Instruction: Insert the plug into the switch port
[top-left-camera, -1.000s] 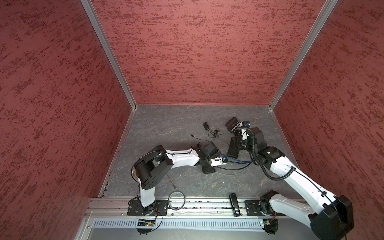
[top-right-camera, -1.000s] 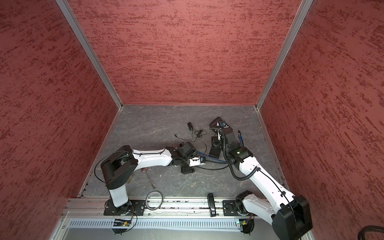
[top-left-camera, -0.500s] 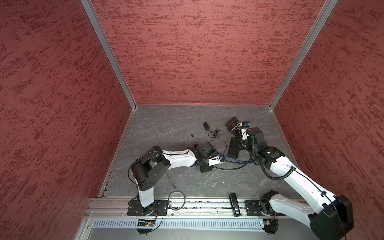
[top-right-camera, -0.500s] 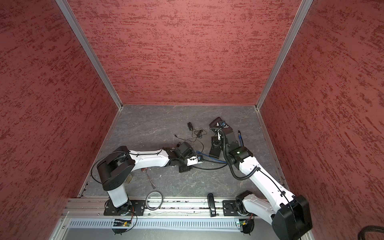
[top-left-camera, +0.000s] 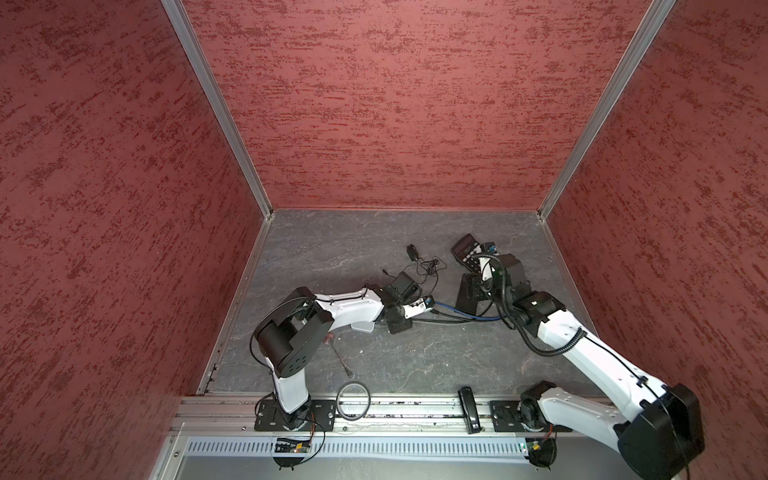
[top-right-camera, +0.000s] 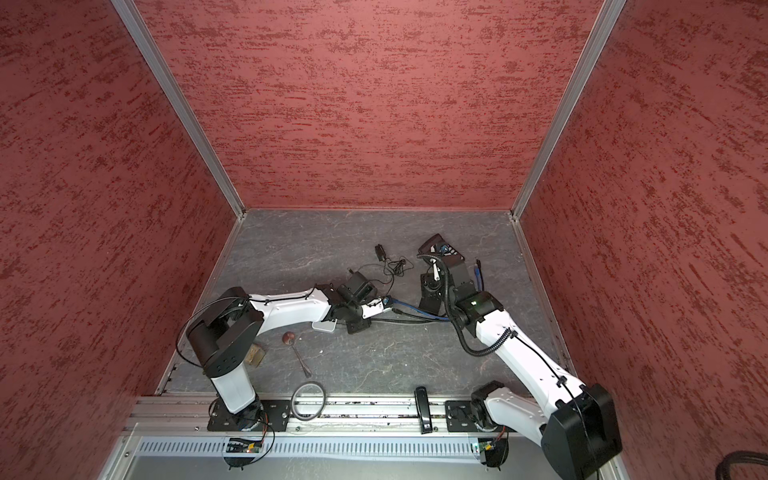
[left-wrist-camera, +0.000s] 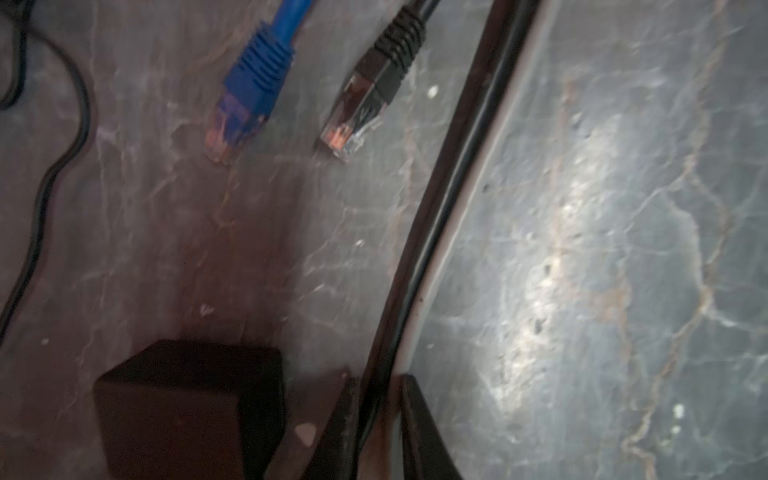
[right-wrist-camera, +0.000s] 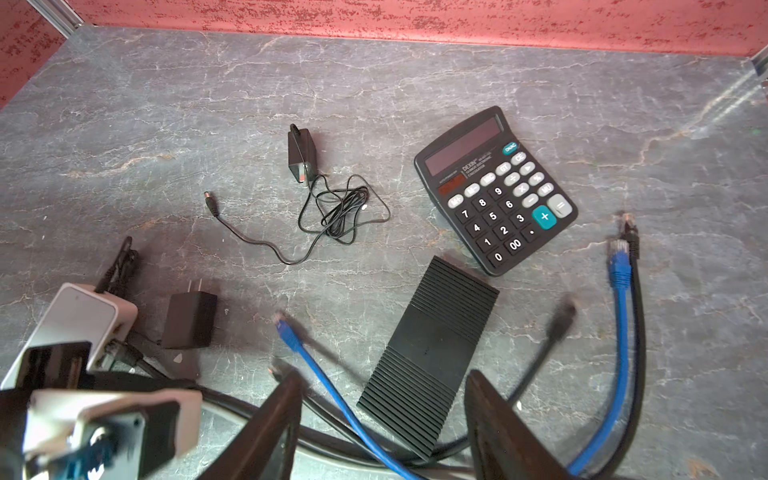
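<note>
The switch (right-wrist-camera: 432, 357) is a black ribbed box flat on the floor, also seen in a top view (top-left-camera: 471, 295). My right gripper (right-wrist-camera: 382, 419) hangs over its near end, open, with nothing between the fingers. A blue plug (left-wrist-camera: 245, 99) and a black plug (left-wrist-camera: 361, 108) lie loose on the floor in the left wrist view, a little ahead of my left gripper (left-wrist-camera: 378, 415). That gripper is shut on a thick black cable (left-wrist-camera: 453, 174) running between its fingers. In both top views the left gripper (top-left-camera: 430, 305) (top-right-camera: 386, 305) sits low, left of the switch.
A calculator (right-wrist-camera: 494, 187) lies behind the switch. A small adapter with tangled wire (right-wrist-camera: 301, 153), a black wall plug (right-wrist-camera: 189, 320) and a white box (right-wrist-camera: 83, 316) lie to the left. The cables' other ends (right-wrist-camera: 619, 253) lie right. A spoon-like tool lies near the front.
The left gripper's jaws have closed round the black cable, and that arm has drawn slightly left. The right arm has not moved.
</note>
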